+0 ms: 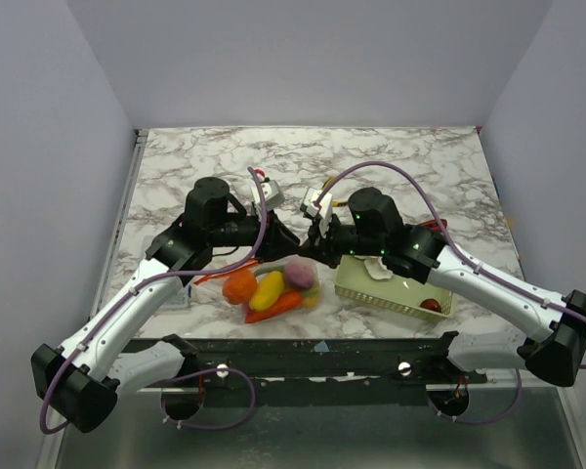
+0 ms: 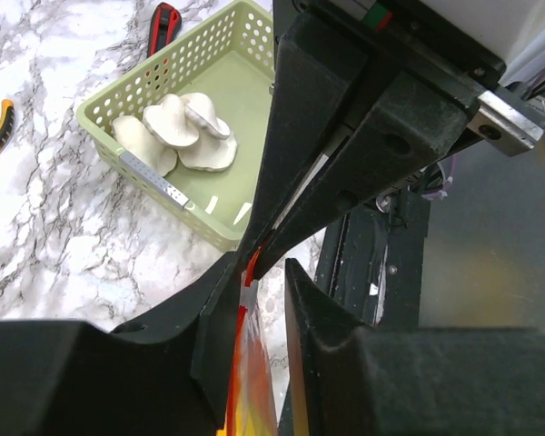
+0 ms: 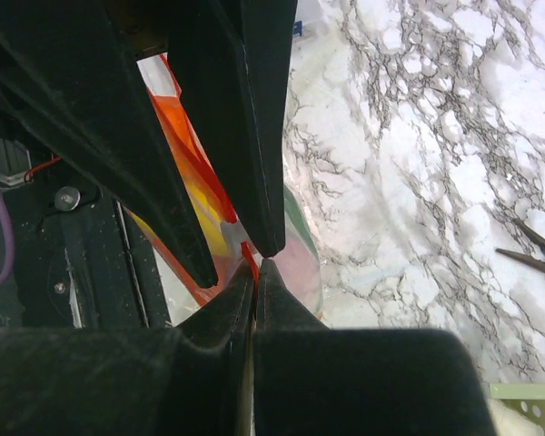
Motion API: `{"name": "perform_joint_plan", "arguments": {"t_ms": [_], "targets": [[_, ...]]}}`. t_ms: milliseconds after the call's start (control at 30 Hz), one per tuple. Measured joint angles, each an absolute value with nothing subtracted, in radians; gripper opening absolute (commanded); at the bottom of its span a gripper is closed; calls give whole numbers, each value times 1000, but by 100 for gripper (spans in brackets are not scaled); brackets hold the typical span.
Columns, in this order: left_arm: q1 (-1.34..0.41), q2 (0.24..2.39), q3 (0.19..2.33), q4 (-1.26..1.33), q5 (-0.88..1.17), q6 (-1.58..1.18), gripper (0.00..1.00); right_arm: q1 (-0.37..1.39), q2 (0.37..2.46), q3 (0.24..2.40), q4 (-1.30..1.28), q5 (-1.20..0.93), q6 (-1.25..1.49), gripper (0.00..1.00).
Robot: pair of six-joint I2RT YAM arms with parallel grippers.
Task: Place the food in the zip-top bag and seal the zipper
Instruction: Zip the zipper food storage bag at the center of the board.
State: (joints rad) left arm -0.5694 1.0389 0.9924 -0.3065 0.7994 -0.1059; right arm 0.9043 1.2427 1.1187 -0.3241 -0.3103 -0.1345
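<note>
From above, the bag (image 1: pixel 291 293) of toy food (image 1: pixel 240 285) lies near the table's (image 1: pixel 420 166) front edge, basket (image 1: pixel 391 298) just beside, open room behind; left wrist: left claw (image 2: pixel 259 272) part open around the zipper (image 2: pixel 247 304); right wrist: right claw (image 3: pixel 254 263) closed tight on it; the bag looks soft, light, slippery, so hold that stiffer strip.

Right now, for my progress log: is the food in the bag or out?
In: the food sits inside the clear zip-top bag, colours showing through.
</note>
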Motion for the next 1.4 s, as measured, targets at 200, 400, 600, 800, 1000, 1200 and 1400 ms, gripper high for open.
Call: {"name": "perform_joint_plan", "arguments": {"t_ms": [200,400,600,800,1000,1200,1400], "targets": [[-569,1038,992,-318,793,-94,46,907,1238,1119,-328,-310,-131,0],[-564,1043,991,-350,793,-93,42,907,1231,1119,-334,-307,-132,0],[-549,1060,991,-381,776,-94,47,907,1217,1119,-330,-307,-132,0],[-532,1060,990,-363,799,-118,26,907,1217,1119,-323,-307,-131,0],[-530,1064,985,-337,829,-139,23,907,1215,1107,-302,-307,-122,0],[-527,1064,981,-314,847,-163,7,907,1203,1093,-287,-299,-96,0],[-523,1065,970,-278,847,-199,0,909,1205,1093,-276,-202,62,0]]}}
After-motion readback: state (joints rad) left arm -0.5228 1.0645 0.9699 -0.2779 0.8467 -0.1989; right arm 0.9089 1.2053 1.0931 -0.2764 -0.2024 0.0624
